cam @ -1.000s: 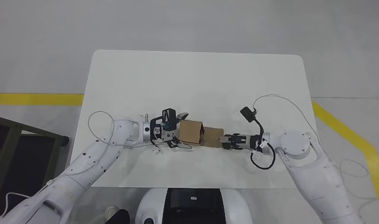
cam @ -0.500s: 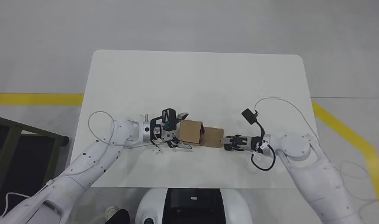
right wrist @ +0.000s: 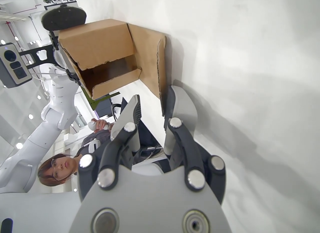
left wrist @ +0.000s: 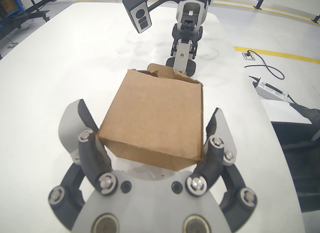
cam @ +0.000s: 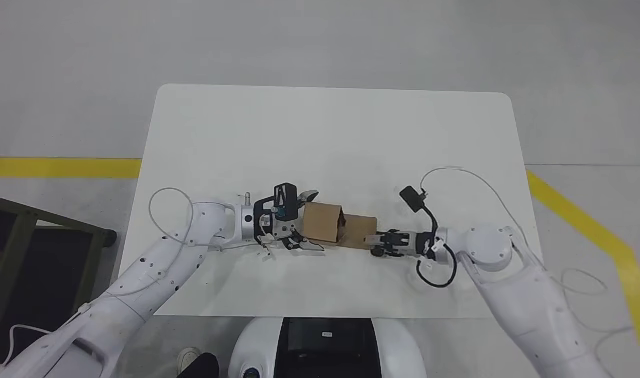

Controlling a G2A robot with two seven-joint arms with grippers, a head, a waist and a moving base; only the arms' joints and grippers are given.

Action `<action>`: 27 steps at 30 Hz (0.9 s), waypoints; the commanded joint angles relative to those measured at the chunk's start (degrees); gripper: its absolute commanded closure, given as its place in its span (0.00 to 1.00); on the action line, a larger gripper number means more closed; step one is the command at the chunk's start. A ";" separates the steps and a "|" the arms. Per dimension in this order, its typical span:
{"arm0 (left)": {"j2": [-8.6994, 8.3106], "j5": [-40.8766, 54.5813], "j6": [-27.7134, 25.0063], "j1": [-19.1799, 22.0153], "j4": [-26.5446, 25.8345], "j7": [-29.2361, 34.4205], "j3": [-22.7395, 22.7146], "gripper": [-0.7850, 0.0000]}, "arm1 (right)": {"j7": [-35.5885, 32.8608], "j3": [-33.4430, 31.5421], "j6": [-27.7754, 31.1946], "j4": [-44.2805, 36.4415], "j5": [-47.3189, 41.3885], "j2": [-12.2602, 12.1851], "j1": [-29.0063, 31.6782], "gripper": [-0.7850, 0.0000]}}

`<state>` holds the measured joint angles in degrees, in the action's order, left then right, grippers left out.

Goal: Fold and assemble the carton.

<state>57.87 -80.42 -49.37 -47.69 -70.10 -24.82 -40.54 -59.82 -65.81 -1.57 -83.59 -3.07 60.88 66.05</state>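
One end of the carton (cam: 325, 221) in the left gripper (left wrist: 147, 108), fingers (left wrist: 86, 125) spread wide against its two sides, left arm low and level, right gripper (right wrist: 153, 95) at the carton's opposite, open end, fingers parted, one just beside the loose flap (right wrist: 150, 61), wrist rolled sideways.

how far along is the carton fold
Done: the carton is squared into a box. In hand: left gripper sits wide open around one end; right gripper, open, sits at the flap on the other. Left: that end gapes open, flaps not yet folded shut.
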 commanded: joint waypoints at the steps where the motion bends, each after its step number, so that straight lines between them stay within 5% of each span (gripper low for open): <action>1: 0.00 0.00 0.00 0.00 0.00 0.00 0.00 0.00 | 0.07 0.45 0.21 0.32 -0.50 0.12 -0.32 0.76; 27: 0.00 0.00 0.00 0.00 0.00 0.00 0.00 0.00 | 2.23 3.39 0.49 -1.67 -3.46 0.99 -3.40 0.78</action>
<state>57.87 -80.42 -49.37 -47.69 -70.10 -24.82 -40.54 -57.63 -62.67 -0.83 -85.34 -6.99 61.85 62.90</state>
